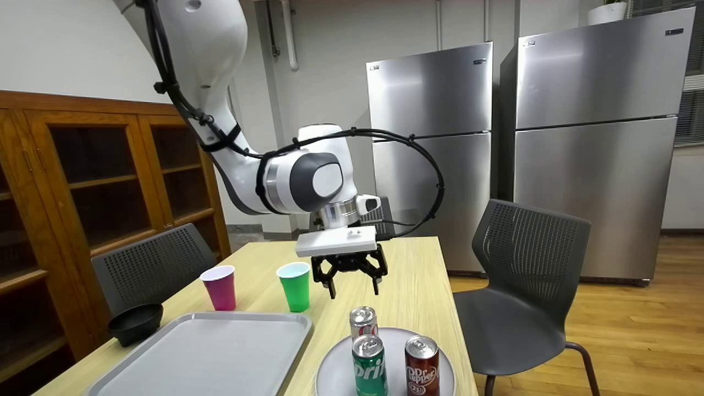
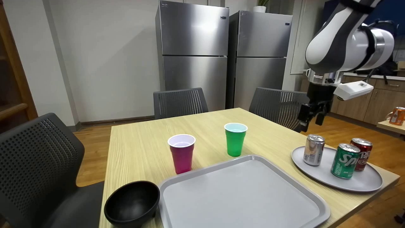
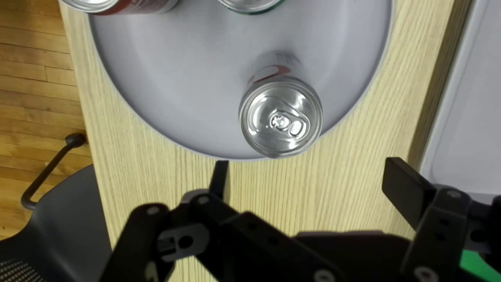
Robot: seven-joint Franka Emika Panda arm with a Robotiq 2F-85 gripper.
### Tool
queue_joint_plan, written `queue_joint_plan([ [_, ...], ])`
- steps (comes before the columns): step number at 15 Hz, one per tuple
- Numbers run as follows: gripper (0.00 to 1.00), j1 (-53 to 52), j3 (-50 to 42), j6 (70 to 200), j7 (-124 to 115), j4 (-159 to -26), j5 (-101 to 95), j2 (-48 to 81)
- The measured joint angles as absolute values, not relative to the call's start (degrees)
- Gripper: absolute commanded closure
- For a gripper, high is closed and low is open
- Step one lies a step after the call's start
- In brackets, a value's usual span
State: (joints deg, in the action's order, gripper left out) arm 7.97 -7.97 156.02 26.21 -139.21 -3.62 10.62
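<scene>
The jaws are spread wide apart with nothing between them, and the gripper point(image 1: 355, 294) is poised above the table point(image 1: 412, 286), just beyond the silver can point(image 1: 363, 320). In both exterior views that can is seen upright on the far left part of the plate point(image 3: 176, 78), with the green can point(image 1: 369, 367) nearer and the red can point(image 1: 422, 368) to the right. Thin, smooth metal is to be expected: slippery, easily dented. Whether it is sealed is hard to tell through the glare, so weight should be allowed for. It is best gripped mid-height, by opposite sides.
</scene>
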Motion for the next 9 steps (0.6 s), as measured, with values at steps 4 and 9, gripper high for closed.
queue_joint_plan([
  [4,0.0,8.19,-8.31,157.36,25.12,-138.78,-4.9,13.26],
  [9,0.0,8.24,-8.7,157.78,23.7,-138.04,-6.15,15.38],
])
